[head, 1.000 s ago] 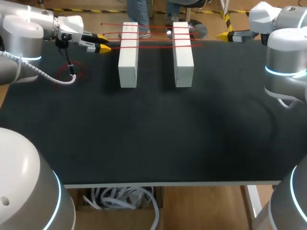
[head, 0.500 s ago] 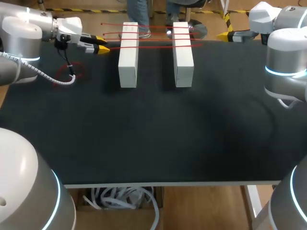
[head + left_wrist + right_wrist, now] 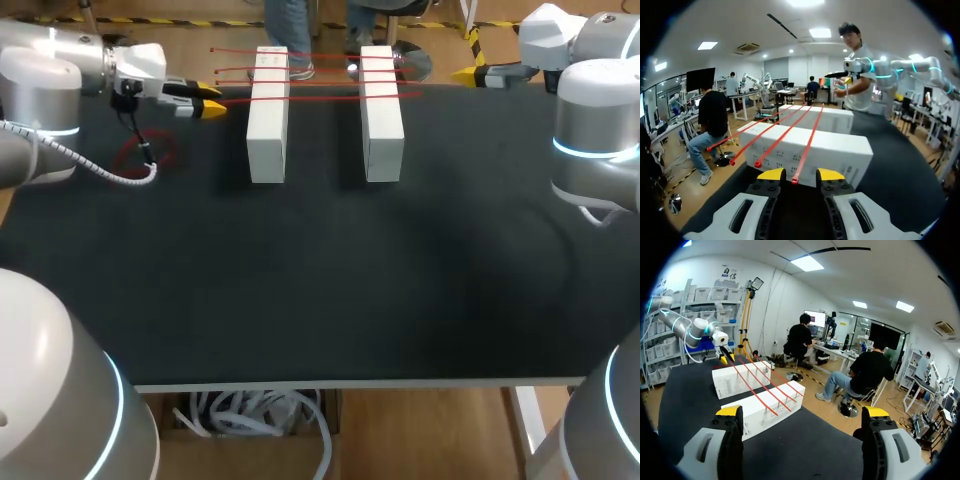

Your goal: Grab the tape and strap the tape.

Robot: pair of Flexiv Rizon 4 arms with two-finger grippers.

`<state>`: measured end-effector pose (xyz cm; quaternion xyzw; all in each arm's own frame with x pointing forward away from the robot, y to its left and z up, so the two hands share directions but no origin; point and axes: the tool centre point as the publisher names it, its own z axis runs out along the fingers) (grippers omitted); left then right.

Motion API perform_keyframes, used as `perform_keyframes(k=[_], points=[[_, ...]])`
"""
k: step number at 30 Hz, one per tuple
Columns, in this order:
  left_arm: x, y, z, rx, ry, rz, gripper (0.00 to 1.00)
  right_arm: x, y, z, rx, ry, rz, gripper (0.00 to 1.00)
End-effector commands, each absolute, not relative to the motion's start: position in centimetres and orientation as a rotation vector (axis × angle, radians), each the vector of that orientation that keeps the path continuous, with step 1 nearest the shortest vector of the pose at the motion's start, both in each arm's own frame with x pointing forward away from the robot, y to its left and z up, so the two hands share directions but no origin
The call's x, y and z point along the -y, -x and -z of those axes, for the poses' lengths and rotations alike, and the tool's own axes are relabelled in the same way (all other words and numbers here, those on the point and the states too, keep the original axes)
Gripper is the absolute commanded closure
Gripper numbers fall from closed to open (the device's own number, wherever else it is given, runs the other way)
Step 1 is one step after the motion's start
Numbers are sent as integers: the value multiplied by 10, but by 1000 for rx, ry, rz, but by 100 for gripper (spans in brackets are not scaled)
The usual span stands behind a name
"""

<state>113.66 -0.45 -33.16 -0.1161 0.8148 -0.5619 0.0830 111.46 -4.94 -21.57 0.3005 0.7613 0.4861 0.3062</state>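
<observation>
my left pincer [image 3: 210, 100] hangs released at the ten o'clock corner of the black table [image 3: 300, 280], fingers parted. the loose end of the nearest red tape [image 3: 807, 145] strand sits between its yellow tips, ungripped. four strands span the near white box [image 3: 810, 150] and far white box [image 3: 822, 119] at twelve o'clock. my right pincer [image 3: 465, 73], at one o'clock, gapes wide, holding nothing.
</observation>
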Motion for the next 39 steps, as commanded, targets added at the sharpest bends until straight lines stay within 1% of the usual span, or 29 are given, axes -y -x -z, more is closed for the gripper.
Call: perform_keyframes(k=[1,5,10,14,16,18,19,26,30,31,39], points=[[1,-1139,336,-2427,344,1687,71,50,-1114,216,-2014,-794,-1288,0],[1,-1144,336,-2420,348,1688,70,50,-1114,216,-2014,-794,-1288,0],[0,-1147,336,-2414,339,1688,75,50,-1114,216,-2014,-794,-1288,0],[0,-1147,336,-2419,319,1684,74,50,-1114,216,-2014,-794,-1288,0],[0,-1147,336,-2421,311,1686,82,50,-1114,216,-2014,-794,-1288,0],[0,-1147,336,-2423,309,1685,84,50,-1114,216,-2014,-794,-1288,0],[0,-1147,336,-2423,307,1684,88,50,-1114,216,-2014,-794,-1288,0],[-1,-1146,337,-2430,296,1679,91,50,-1114,216,-2014,-794,-1288,0],[-2,-1144,336,-2436,285,1674,96,50,-1114,216,-2014,-794,-1288,0],[-2,-1144,336,-2440,275,1674,100,50,-1114,216,-2014,-794,-1288,0],[0,-1134,331,-2454,145,1709,100,50,-1114,216,-2014,-794,-1288,0]])
